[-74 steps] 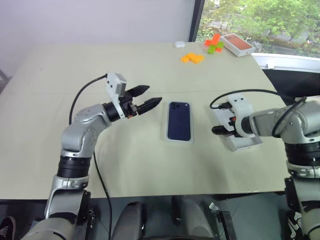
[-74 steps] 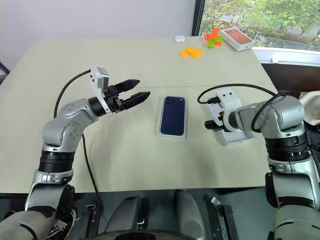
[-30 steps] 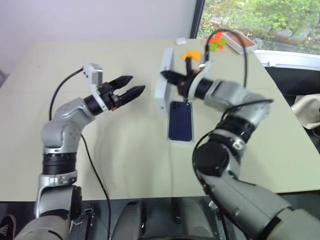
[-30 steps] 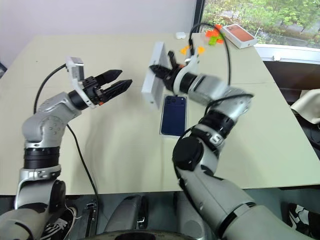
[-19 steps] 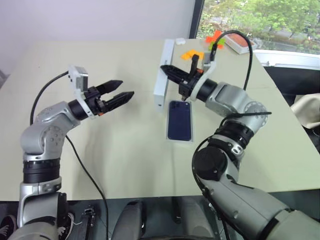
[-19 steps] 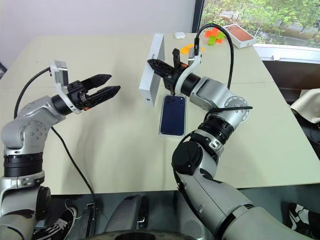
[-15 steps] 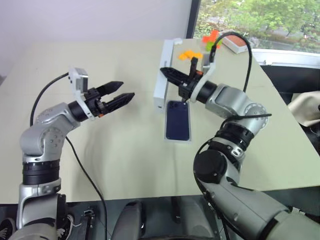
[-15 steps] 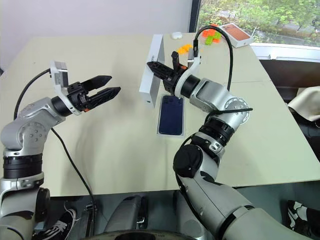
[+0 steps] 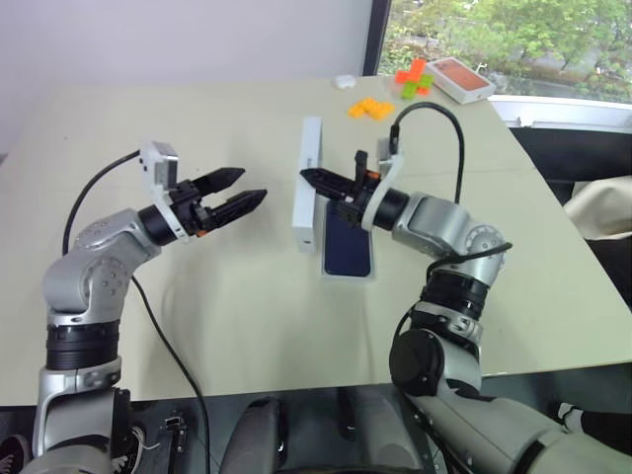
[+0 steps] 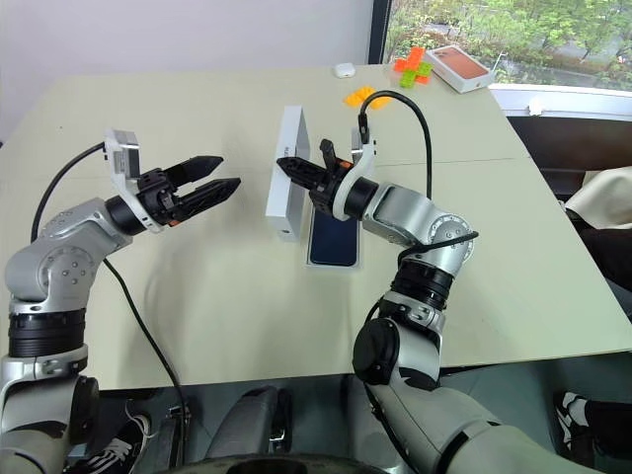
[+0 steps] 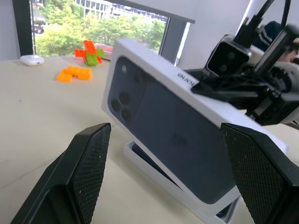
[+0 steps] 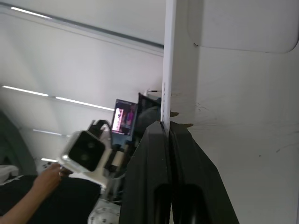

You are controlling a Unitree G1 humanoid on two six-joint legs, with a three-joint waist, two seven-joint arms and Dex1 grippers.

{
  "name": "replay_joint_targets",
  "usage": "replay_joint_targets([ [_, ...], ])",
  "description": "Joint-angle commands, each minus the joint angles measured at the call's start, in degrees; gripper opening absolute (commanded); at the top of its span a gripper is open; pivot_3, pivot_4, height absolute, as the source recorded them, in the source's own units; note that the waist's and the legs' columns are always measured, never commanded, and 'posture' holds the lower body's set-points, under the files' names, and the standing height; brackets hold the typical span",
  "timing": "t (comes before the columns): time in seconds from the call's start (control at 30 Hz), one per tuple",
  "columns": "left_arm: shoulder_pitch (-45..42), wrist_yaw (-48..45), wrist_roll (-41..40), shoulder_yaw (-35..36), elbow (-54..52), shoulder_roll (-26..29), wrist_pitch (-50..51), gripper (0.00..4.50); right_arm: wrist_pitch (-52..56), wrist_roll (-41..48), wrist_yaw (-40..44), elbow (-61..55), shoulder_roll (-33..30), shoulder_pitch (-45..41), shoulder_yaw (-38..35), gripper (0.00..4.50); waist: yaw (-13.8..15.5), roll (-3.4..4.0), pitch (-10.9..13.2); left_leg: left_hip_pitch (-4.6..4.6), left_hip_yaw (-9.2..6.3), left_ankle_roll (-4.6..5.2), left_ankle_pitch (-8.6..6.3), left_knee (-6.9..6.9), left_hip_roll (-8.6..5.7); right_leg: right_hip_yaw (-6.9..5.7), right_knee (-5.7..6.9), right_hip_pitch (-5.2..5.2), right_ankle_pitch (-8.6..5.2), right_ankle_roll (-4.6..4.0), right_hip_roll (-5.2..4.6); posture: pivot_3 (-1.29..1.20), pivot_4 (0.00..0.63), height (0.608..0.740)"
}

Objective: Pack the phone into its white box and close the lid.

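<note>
Phone: I see the dark blue phone [image 9: 348,243] lying flat inside the white box [image 9: 348,277], in the middle of the table [image 9: 247,326].
White box: it is a low tray, and its thin white edge shows all around the phone.
Lid: my right gripper holds the lid [image 9: 307,185] up in the air on its side, just to the left of the phone and the tray. It is tipped a little. Its open, plain white side faces the right gripper. Its printed side faces my left gripper, and from the left wrist I see a dark phone picture with round camera lenses on it [image 11: 177,135].
Writing: there are small dark letters on the lid's thin side, but I cannot read them.
Right gripper: my right gripper [image 9: 314,179] is pressed together on the lid's thin wall, pinching it. One finger is inside the lid and one is outside.
Left gripper: my left gripper [image 9: 245,190] is spread wide with nothing in it. It points at the lid's printed side and is a bit apart from it.
Far things: orange toy bricks [image 9: 368,109], more orange and green bricks [image 9: 410,79], a small white earbud case [image 9: 343,82] and an orange-topped white box [image 9: 459,79] sit at the far end by the window.
</note>
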Motion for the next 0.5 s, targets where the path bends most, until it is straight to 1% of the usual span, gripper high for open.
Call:
replay_joint_targets([
  [0.03, 0.0, 0.1, -0.5, -0.1, -2.3, -0.1, -0.2, 3.97, -4.2, 4.1, -0.7, -0.3, 4.4, 8.6, 5.1, 0.02, 0.0, -0.01, 0.0, 0.00, 0.00, 0.00, 0.00, 0.00, 0.00, 0.00, 0.00, 0.01, 0.00, 0.00, 0.00, 0.00, 0.150, 0.740],
  [0.23, 0.8, -0.1, 0.8, -0.8, -2.3, 0.2, -1.2, 3.97, -8.5, 9.6, -1.2, -0.1, 0.4, 12.0, 13.1, 0.02, 0.2, -0.03, 0.0, -0.02, -0.03, 0.02, -0.01, -0.01, -0.02, -0.03, -0.09, 0.08, 0.00, 0.00, -0.04, 0.00, 0.150, 0.740],
  [0.33, 1.8, -0.1, 3.3, -2.0, -1.3, 0.1, -3.1, 3.97, -10.5, 9.0, -1.7, -0.3, -1.4, 13.5, 16.0, 0.02, -0.1, -0.05, 0.0, 0.01, 0.11, 0.02, -0.01, 0.03, -0.06, 0.07, -0.06, 0.05, 0.03, 0.04, -0.08, 0.00, 0.150, 0.740],
  [0.4, 2.3, 0.2, 3.8, -2.4, -1.1, -0.6, -3.5, 3.97, -11.9, 9.1, -0.7, -0.2, -2.4, 14.0, 17.0, 0.02, -0.1, -0.04, 0.0, 0.08, 0.09, 0.01, -0.01, 0.03, -0.03, 0.07, -0.07, 0.08, 0.03, 0.05, -0.03, 0.00, 0.150, 0.740],
  [0.5, 3.3, 0.4, 5.6, -3.4, -1.0, -1.2, -5.3, 3.97, -15.2, 6.9, 0.8, 0.0, -3.7, 13.5, 17.7, 0.02, 0.1, -0.04, 0.0, 0.11, 0.03, 0.01, 0.00, 0.03, 0.06, 0.04, -0.06, 0.07, 0.02, 0.05, 0.09, 0.00, 0.150, 0.740],
])
